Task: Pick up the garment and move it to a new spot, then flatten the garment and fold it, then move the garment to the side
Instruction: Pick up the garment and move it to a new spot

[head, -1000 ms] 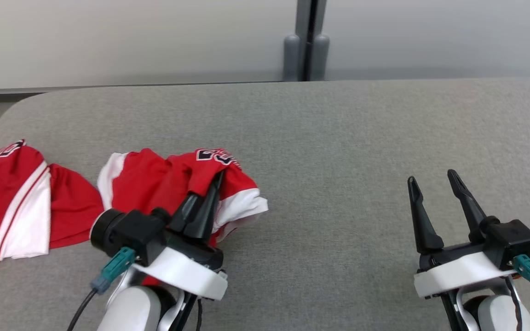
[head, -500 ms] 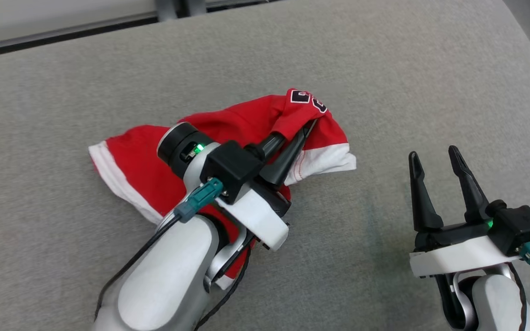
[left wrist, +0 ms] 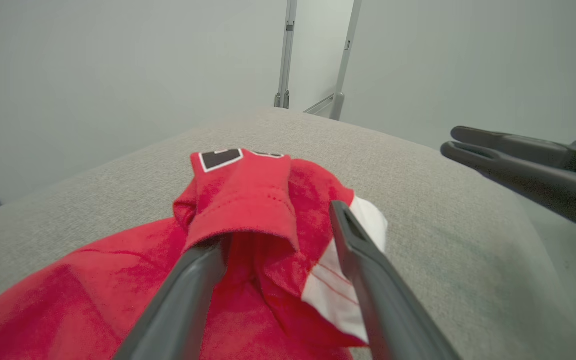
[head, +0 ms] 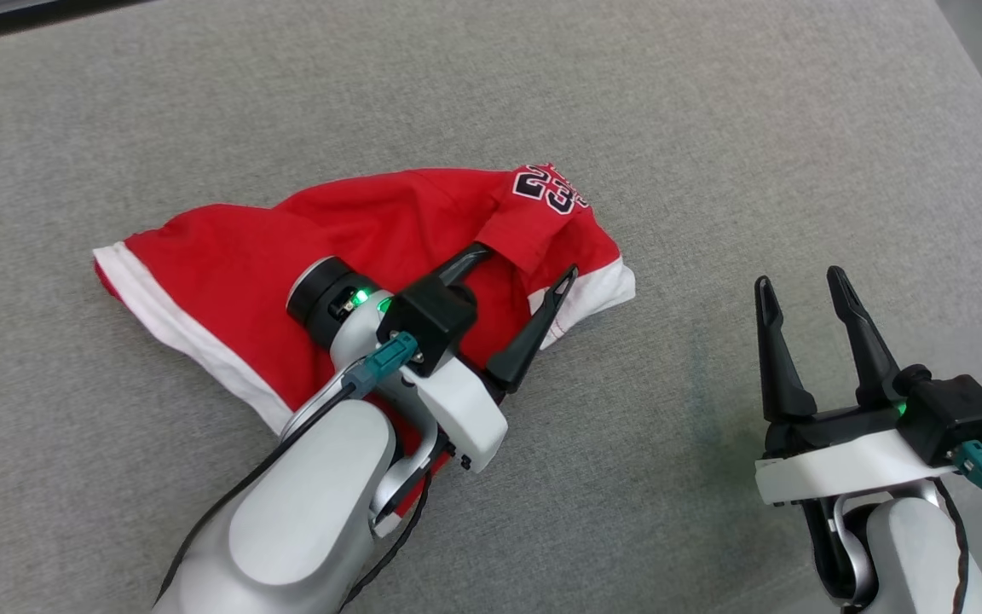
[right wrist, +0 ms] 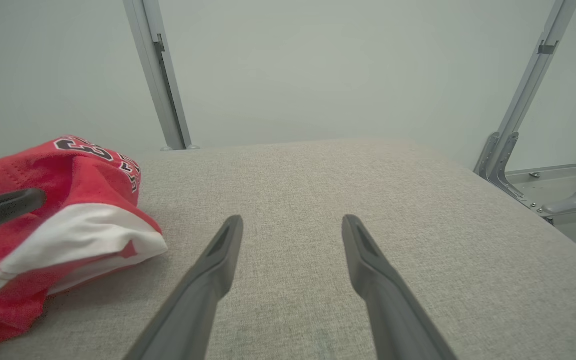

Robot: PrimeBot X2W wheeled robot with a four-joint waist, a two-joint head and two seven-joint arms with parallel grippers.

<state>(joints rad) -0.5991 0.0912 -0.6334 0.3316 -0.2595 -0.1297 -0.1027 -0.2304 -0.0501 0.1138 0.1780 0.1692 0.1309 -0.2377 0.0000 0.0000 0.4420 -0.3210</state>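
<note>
Left black two-finger gripper [head: 529,263] on pale rounded forearm [head: 303,512], angled up-right, fingers [head: 534,328] parted. Right black two-finger gripper [head: 798,278] low, pointing up, fingers spread. Green wrist lights [head: 361,298] lit.

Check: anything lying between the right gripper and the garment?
Nothing. Only bare grey fabric surface lies between the right gripper and the garment. The head view and the right wrist view both show this.

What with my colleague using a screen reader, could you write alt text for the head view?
The left gripper sits open over a crumpled red-and-white garment on a grey padded surface, one finger tucked under a fold. The right gripper hovers open beside it, apart from the cloth.
</note>
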